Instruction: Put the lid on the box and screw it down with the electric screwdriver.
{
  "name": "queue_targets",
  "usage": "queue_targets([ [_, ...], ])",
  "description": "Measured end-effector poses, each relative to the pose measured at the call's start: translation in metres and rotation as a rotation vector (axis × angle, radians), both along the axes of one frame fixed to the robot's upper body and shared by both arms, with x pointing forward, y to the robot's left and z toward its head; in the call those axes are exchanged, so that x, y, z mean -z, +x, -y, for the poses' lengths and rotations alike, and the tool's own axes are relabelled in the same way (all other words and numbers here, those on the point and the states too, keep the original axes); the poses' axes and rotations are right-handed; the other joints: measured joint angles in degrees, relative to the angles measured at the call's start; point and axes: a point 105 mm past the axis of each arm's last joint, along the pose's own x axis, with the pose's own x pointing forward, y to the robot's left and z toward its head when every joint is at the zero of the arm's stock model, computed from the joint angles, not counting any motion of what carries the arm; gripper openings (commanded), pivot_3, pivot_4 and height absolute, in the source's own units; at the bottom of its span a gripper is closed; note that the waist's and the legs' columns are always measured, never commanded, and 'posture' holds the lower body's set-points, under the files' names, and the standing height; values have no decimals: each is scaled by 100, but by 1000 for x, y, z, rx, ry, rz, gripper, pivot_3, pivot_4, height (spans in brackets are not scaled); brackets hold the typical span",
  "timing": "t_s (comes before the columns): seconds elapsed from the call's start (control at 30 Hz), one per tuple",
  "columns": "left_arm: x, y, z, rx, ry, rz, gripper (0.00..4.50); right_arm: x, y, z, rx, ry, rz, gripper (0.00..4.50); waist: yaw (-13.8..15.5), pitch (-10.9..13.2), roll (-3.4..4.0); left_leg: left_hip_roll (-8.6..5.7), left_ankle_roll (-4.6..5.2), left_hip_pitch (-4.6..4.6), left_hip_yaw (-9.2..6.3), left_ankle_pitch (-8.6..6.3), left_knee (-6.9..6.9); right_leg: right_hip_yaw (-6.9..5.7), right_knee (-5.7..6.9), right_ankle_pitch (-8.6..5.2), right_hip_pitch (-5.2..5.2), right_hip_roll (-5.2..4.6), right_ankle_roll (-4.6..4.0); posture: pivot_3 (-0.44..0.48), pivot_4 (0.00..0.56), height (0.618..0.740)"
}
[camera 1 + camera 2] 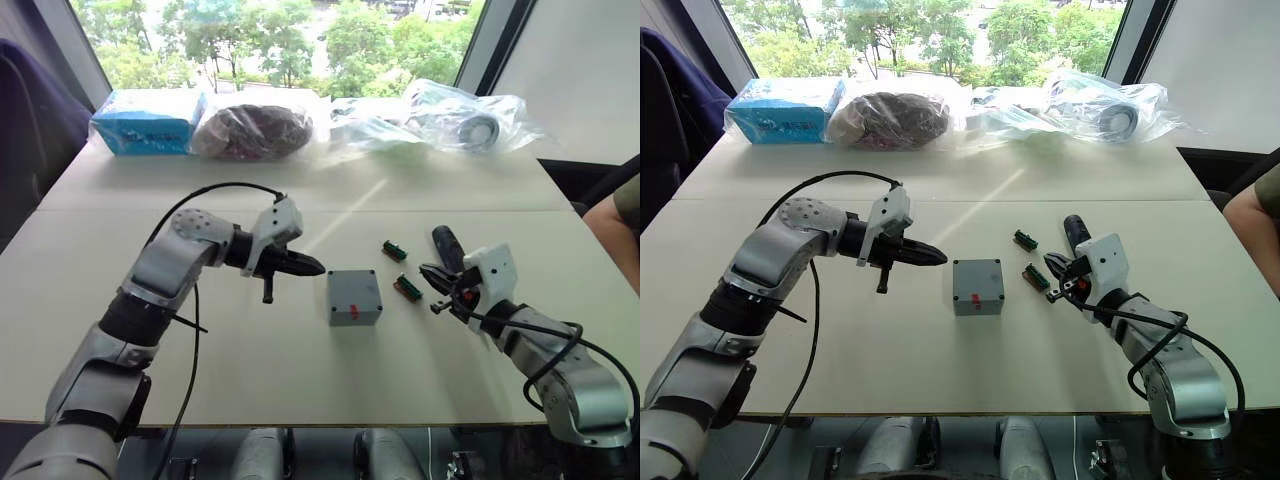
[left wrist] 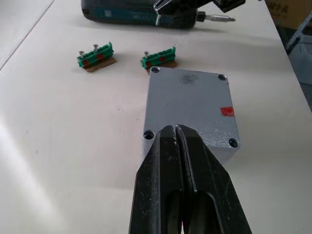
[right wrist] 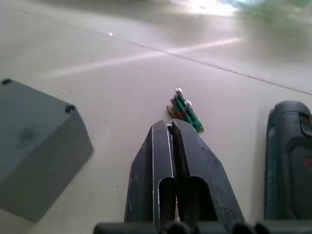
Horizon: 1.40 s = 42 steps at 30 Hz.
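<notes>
Right now the box [image 1: 355,297] sits near the middle of the table [image 1: 300,370], its lid [image 2: 192,105] already lying flat on top, corner holes showing and a small red mark [image 1: 353,312] on the side facing me. My left end effector [image 1: 312,266] hovers just off the box's 9 o'clock side, fingers pressed together and holding nothing; in the left wrist view the closed fingertips [image 2: 175,134] point at the near edge of the lid. My right end effector [image 1: 432,277] is at the box's 3 o'clock, apart from it, and its fingers are also closed tight with nothing between them. The electric screwdriver [image 1: 446,248] lies on the table just beyond that end effector, at about 2 o'clock from the box, its metal bit [image 2: 219,18] visible in the left wrist view. Two small green parts rest between box and screwdriver: one green part [image 1: 407,288] close to the box's 3 o'clock side, the other green part [image 1: 394,250] further back at about 1 o'clock. Along the table's far edge, at 12 o'clock, lie a blue package [image 1: 148,122] and several plastic bags [image 1: 430,118]. A person's arm [image 1: 612,222] shows at the 3 o'clock edge of the scene.
</notes>
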Motion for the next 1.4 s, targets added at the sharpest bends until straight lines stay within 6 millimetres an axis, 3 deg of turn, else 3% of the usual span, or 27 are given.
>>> queue_targets([
  [0.1,-2,0,-2,-9,-21,-15,0,-13,0,-22,-87,14,43,24,4,0,0,1,0,0,0,0,-1,0,-1,0,0,2,0,0,150,740],
  [0.37,-1,-1,-8,-50,-33,-33,0,8,1,-41,-168,3,-28,24,22,0,0,-3,0,-3,0,0,1,-1,-1,0,1,-3,0,0,150,740],
  [1.03,0,-6,-7,-68,-28,-29,0,23,5,-44,-177,-26,-44,24,18,0,0,-3,0,-3,1,0,1,-1,-1,0,0,-3,0,0,150,740],
  [1.13,0,-6,-7,-68,-28,-28,0,22,5,-44,-178,-27,-39,803,18,0,0,-3,0,-3,1,0,1,-1,-1,0,0,-3,0,0,150,740],
  [1.4,0,-6,-3,-58,-42,-32,0,23,6,-40,-166,-23,-62,3849,20,0,0,-3,-1,-3,1,0,1,-1,-1,0,1,-3,0,0,150,740],
])
